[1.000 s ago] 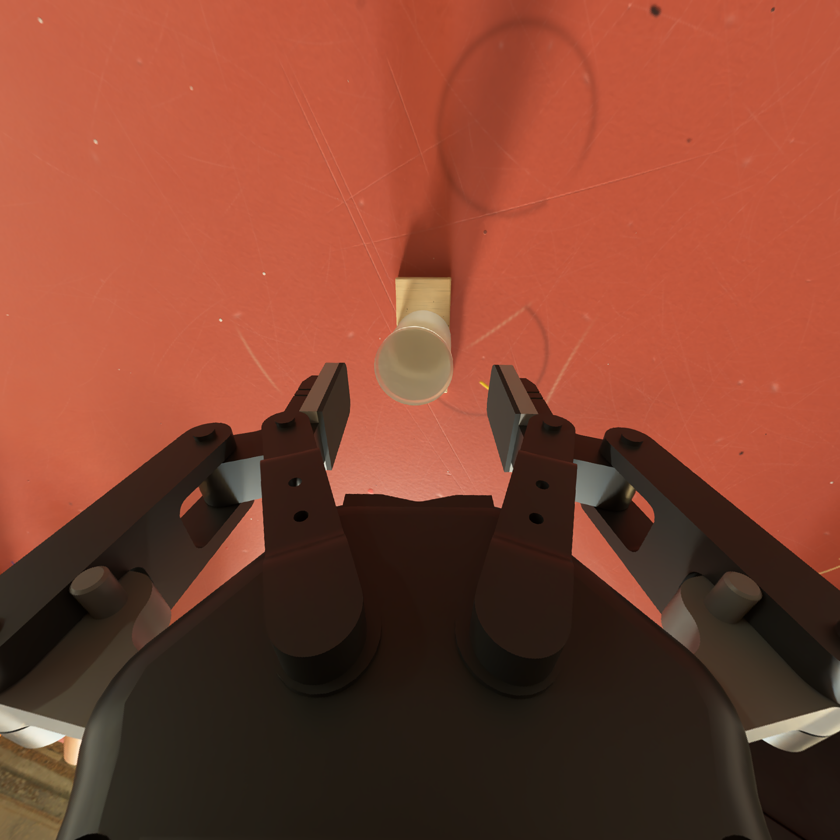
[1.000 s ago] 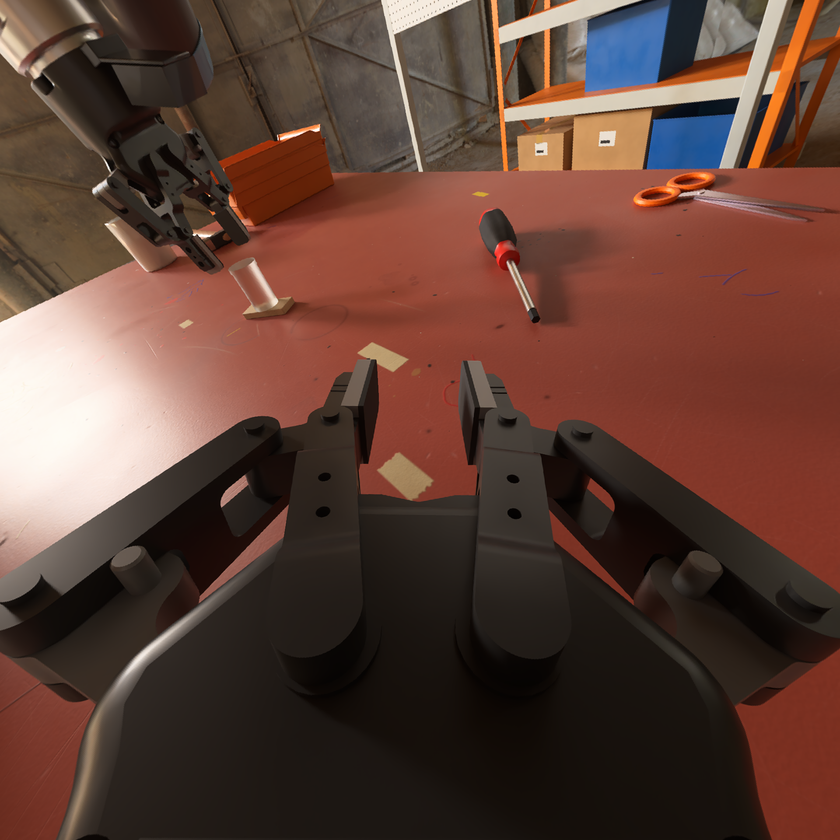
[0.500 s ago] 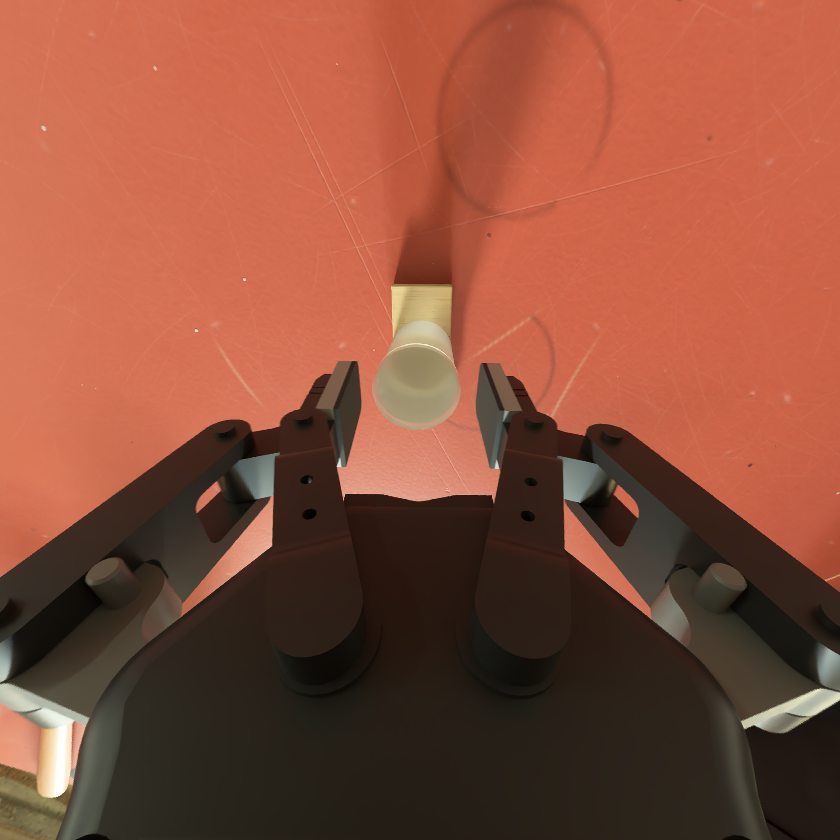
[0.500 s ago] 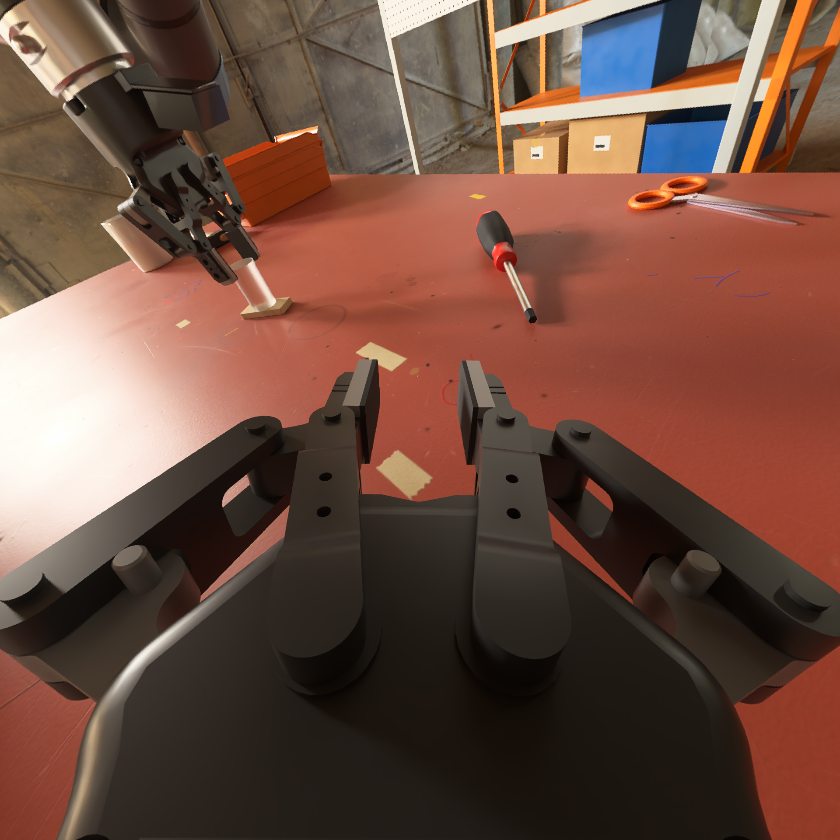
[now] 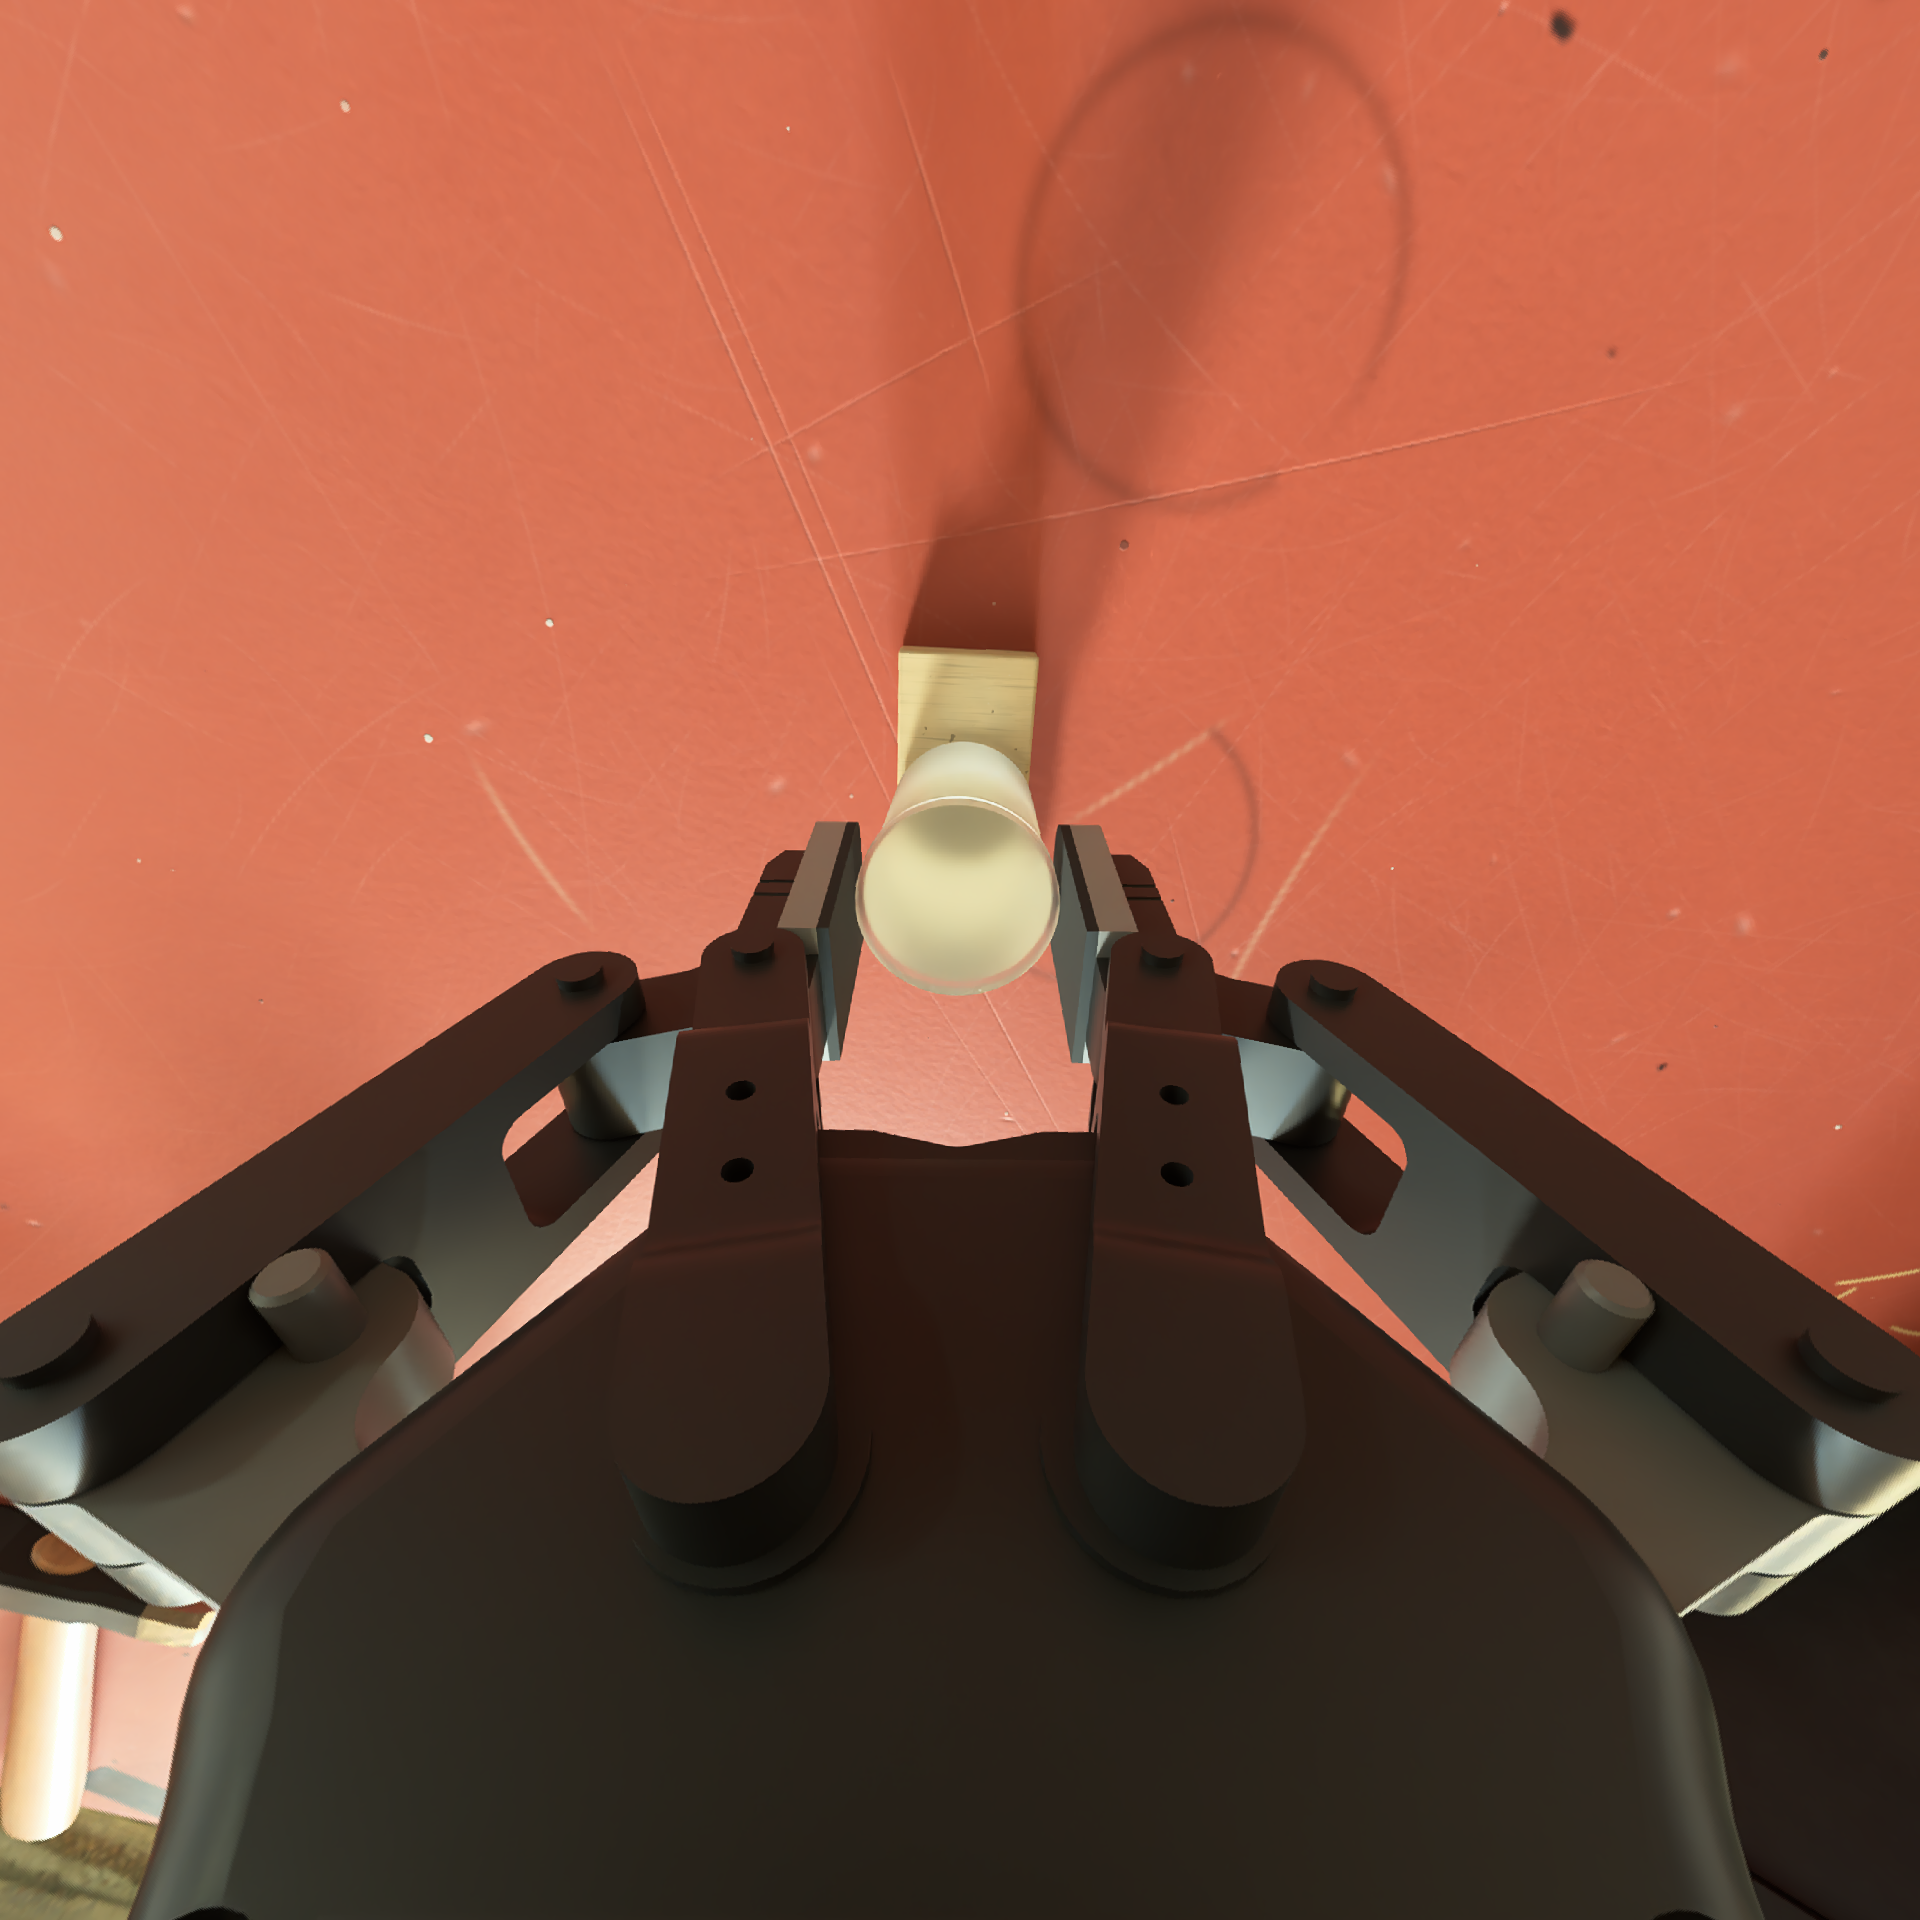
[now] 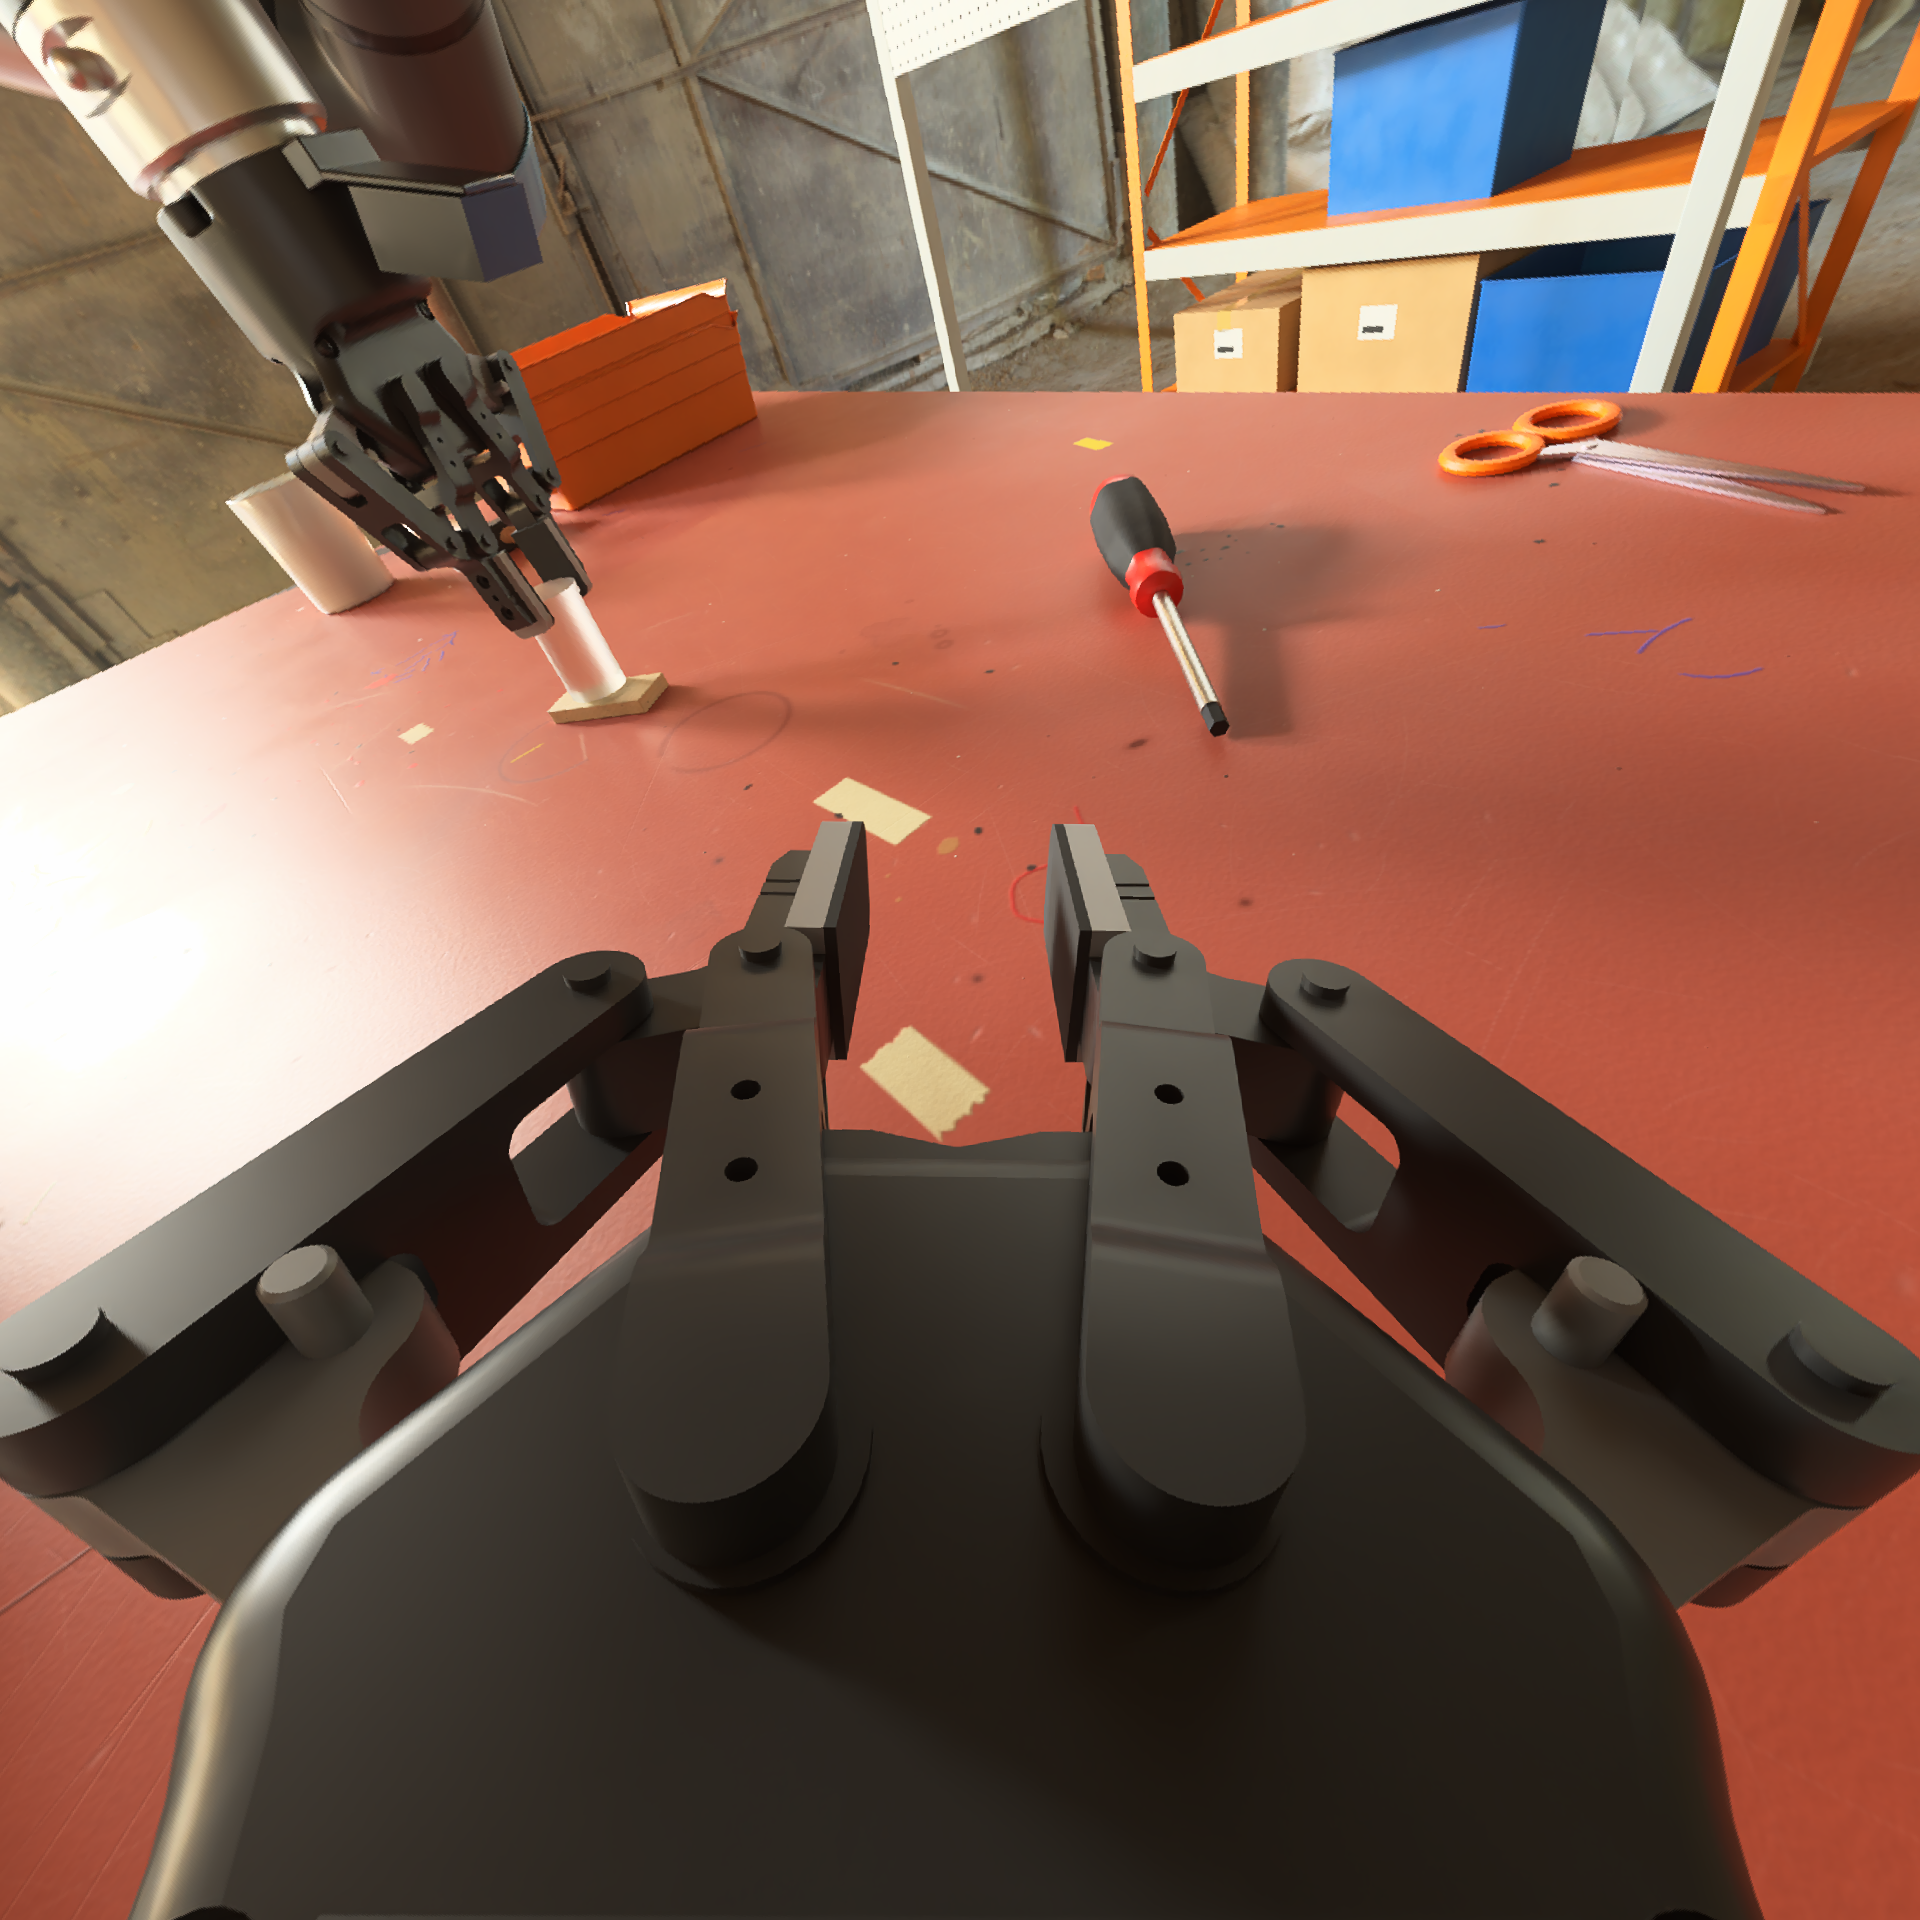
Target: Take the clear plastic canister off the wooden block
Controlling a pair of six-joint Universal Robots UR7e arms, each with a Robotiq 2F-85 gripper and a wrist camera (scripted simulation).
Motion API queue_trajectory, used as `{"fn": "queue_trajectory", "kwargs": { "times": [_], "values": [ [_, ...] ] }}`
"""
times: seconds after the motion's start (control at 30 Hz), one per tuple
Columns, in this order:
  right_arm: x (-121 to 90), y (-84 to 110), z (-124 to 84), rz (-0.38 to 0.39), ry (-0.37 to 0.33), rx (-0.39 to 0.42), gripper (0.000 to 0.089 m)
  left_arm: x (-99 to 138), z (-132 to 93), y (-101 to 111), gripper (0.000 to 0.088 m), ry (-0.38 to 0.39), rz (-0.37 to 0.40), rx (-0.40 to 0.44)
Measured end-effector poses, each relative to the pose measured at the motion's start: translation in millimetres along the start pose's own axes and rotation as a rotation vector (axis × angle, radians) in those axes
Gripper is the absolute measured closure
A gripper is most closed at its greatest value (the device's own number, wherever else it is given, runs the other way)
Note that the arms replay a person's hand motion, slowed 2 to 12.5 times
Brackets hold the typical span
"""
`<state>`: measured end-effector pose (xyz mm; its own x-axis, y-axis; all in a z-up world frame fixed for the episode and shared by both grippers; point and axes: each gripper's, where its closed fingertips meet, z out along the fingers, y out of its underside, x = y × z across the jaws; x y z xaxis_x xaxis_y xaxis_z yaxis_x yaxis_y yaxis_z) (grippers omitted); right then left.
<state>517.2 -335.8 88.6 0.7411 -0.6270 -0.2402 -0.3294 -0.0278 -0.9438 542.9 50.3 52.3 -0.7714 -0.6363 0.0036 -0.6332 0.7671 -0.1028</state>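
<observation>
The clear plastic canister (image 5: pixel 956 894) stands upright on a small wooden block (image 5: pixel 966 696) on the red table. My left gripper (image 5: pixel 958 844) reaches down over it, and both pads touch the canister's sides near its top. In the right wrist view the canister (image 6: pixel 587 649) and the block (image 6: pixel 608 701) show at far left, with the left gripper (image 6: pixel 530 603) closed around the canister's upper end. The canister's base still rests on the block. My right gripper (image 6: pixel 956 842) is open and empty, low over the table's middle.
A red-and-black screwdriver (image 6: pixel 1153 592) lies mid-table, with orange scissors (image 6: pixel 1538 442) at far right. An orange box (image 6: pixel 634 390) and a white roll (image 6: pixel 312 540) stand behind the left arm. Tape scraps (image 6: pixel 871 810) lie near my right gripper. Shelving stands beyond the table.
My left gripper has come down around the canister and its fingers have closed from wide apart to touching its sides. The right gripper has not moved.
</observation>
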Motion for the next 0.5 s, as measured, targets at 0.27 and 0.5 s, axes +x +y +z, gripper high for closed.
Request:
{"fn": "queue_trajectory", "kwargs": {
  "times": [0.27, 0.5],
  "values": [
    [-1, 0.3, 0, -0.007, 0.000, -0.004, 0.0587, -4, -6, 1, 0.0552, -0.010, -0.020, 0.003],
    [-2, 1.2, 1, -0.019, 0.001, -0.012, 0.0594, -11, -14, 5, 0.0552, -0.029, -0.060, 0.001]
  ]
}}
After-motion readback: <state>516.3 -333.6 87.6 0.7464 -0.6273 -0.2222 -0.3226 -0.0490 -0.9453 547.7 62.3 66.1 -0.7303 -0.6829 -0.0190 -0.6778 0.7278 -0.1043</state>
